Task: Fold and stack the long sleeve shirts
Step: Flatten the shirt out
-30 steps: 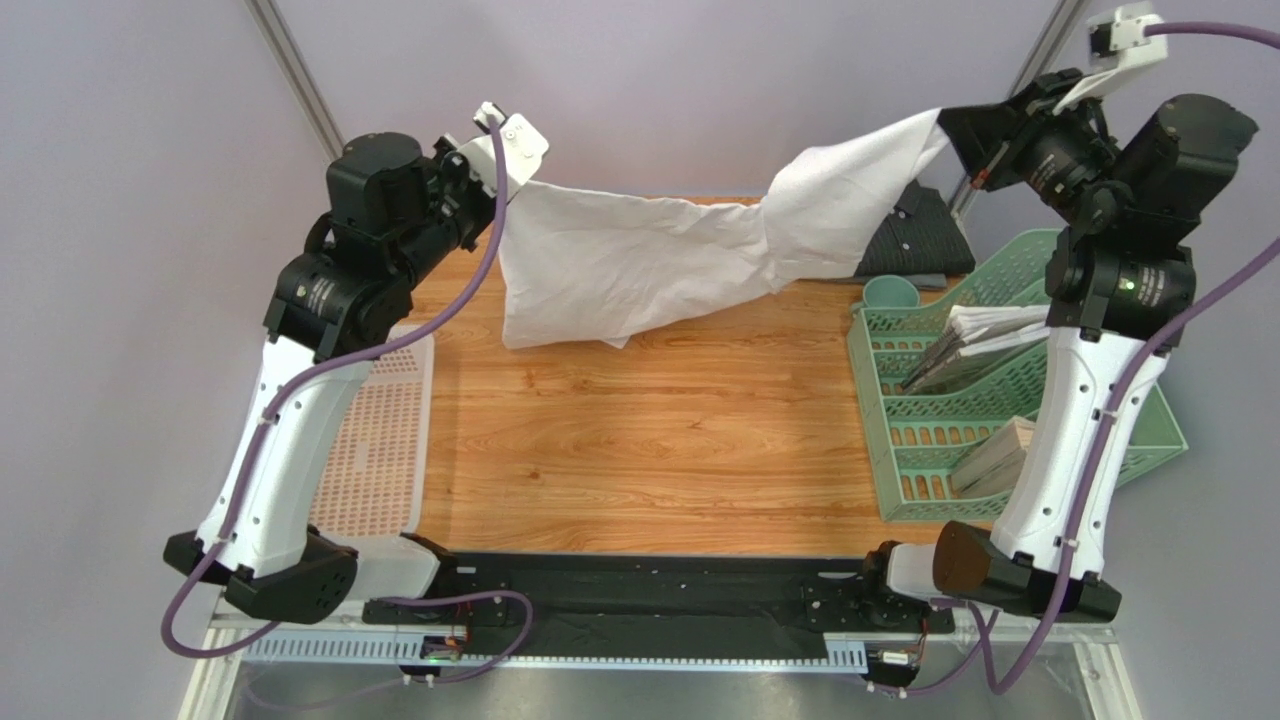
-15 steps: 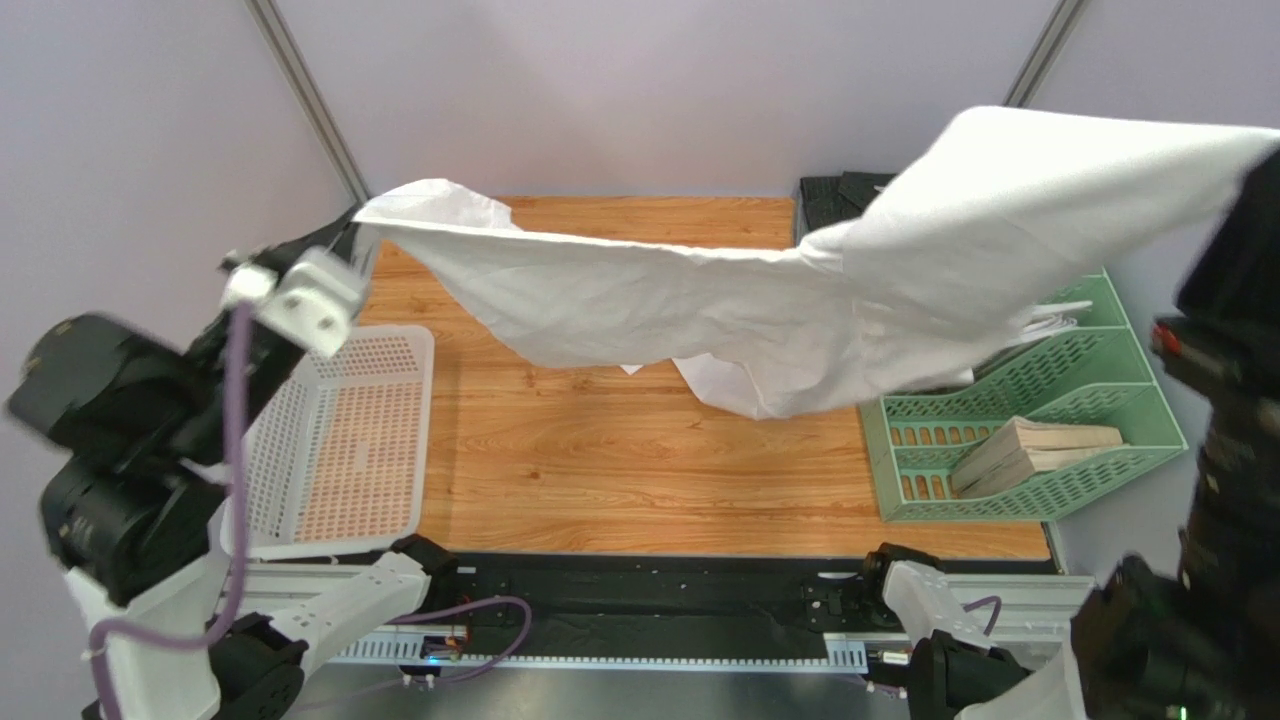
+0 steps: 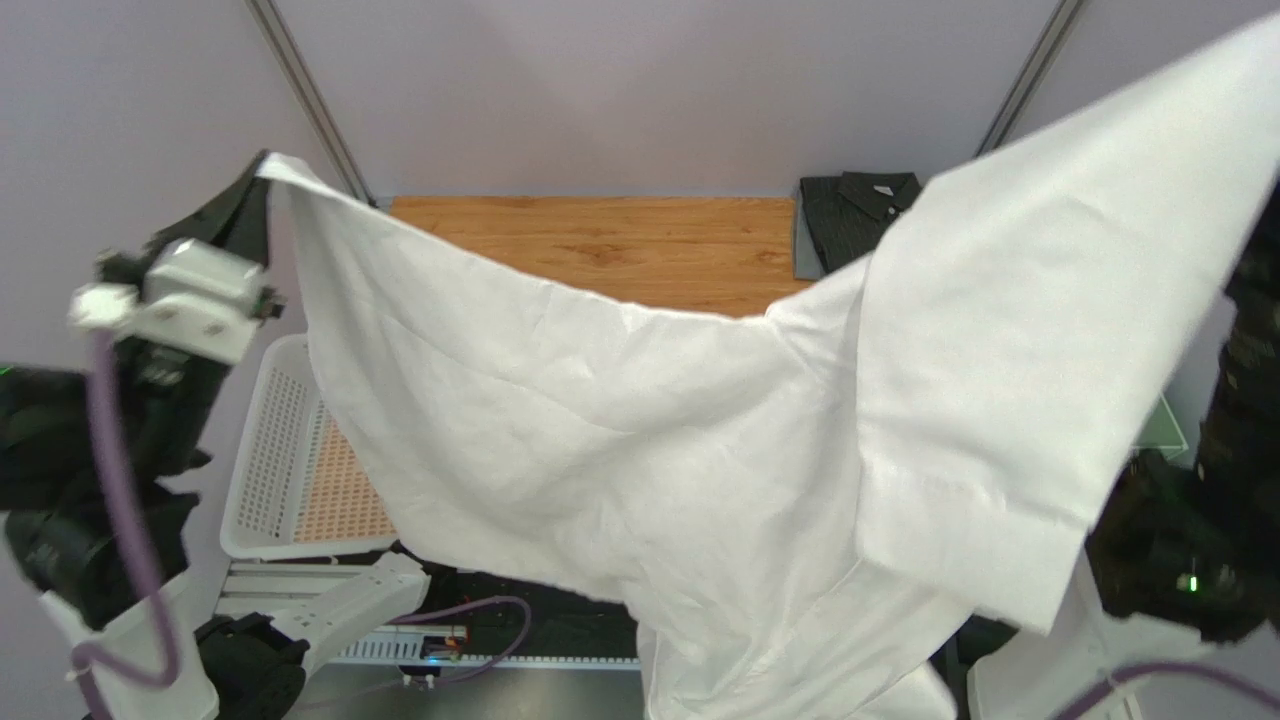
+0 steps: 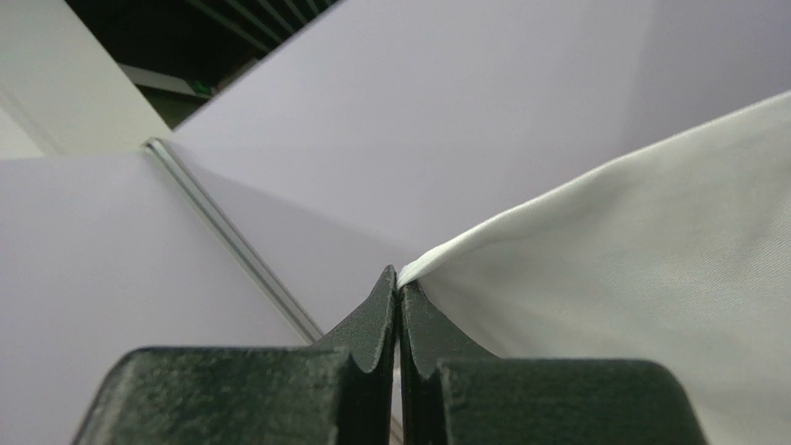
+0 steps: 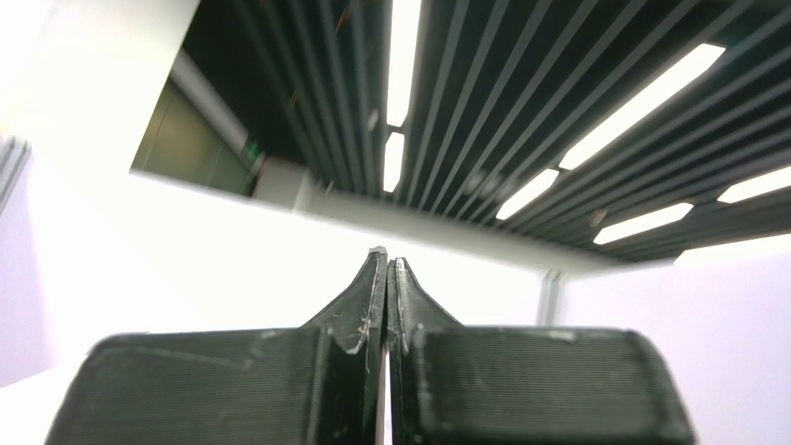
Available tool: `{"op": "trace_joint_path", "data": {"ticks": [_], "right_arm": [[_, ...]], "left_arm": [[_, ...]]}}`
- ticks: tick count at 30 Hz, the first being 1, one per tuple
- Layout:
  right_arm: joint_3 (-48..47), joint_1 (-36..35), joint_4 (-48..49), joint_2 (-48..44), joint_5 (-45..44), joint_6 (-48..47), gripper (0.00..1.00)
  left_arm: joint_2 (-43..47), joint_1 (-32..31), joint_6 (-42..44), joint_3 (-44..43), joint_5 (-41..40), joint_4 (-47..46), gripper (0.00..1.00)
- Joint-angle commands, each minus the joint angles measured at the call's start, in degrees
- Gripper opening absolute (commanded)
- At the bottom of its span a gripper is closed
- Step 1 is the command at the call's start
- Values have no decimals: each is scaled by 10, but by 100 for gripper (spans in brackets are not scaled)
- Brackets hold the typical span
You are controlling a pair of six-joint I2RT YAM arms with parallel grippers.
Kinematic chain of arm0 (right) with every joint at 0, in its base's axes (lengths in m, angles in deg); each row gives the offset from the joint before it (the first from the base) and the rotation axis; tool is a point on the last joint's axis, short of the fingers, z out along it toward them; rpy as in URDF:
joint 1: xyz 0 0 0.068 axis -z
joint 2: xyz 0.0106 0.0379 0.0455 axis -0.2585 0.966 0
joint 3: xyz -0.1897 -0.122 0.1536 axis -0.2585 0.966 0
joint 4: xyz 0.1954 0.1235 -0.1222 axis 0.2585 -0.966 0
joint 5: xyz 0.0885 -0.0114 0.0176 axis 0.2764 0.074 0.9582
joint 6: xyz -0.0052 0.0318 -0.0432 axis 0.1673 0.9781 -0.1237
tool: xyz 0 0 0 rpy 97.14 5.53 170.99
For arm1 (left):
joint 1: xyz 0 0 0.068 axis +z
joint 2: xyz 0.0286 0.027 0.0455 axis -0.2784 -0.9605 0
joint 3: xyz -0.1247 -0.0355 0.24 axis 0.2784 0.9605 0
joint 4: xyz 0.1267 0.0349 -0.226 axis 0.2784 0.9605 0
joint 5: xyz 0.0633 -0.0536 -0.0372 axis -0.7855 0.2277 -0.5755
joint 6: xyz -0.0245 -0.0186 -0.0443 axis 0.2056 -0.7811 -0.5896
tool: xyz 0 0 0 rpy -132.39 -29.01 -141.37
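The white shirt hangs spread wide and high between both arms, close to the top camera, and hides most of the table. My left gripper is shut on its upper left corner; in the left wrist view the gripper pinches the white hem. My right gripper is shut, points up at the ceiling and has a thin white sliver between its fingers. It is out of frame in the top view, where the shirt's right corner rises. The dark charcoal shirt lies folded at the table's far right.
A white mesh basket sits at the table's left edge, partly behind the cloth. The wooden table shows only at its far end. The right arm stands dark behind the shirt's right edge. The green basket is almost wholly hidden.
Both arms have swung up and towards the camera, lifting the white shirt off the far table. It now hangs spread across most of the top view.
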Motion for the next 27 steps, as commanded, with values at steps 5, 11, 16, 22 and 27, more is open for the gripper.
{"op": "trace_joint_path", "data": {"ticks": [5, 11, 16, 22, 27], "right_arm": [[111, -125, -114, 255, 62, -111, 0], [62, -245, -148, 471, -45, -233, 0], [-105, -318, -235, 654, -179, -327, 47], [-35, -336, -337, 618, -228, -355, 94], [161, -330, -465, 486, -122, -319, 93]], "left_arm": [[-169, 84, 15, 280, -9, -132, 0], [-373, 159, -19, 275, 166, -157, 0], [-615, 165, -51, 66, 57, -41, 45], [-631, 208, -110, -17, 77, 73, 92], [-490, 208, -110, 113, 150, 122, 92]]}}
